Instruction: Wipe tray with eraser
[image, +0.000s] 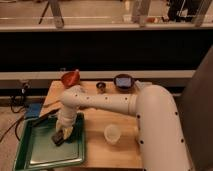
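Tool (61, 134) lower left, clamped on eraser (58, 138) against tray (30, 150); light, stiff block, best gripped by its long sides.

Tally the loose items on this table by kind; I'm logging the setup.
Tray: 1
Eraser, under the gripper on the tray: 1
Orange funnel: 1
Dark bowl: 1
Small round cup: 1
Pale cup: 1
Other small items: at least 2
Total: at least 8

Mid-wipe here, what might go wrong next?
The gripper is low over the large green rectangular tray, with the small dark eraser block under it. The tray's near-left part seems to overhang the wooden table, so pressing down might tip it. The arm's elbow sits close to the small pale cup; a sweep might topple it.
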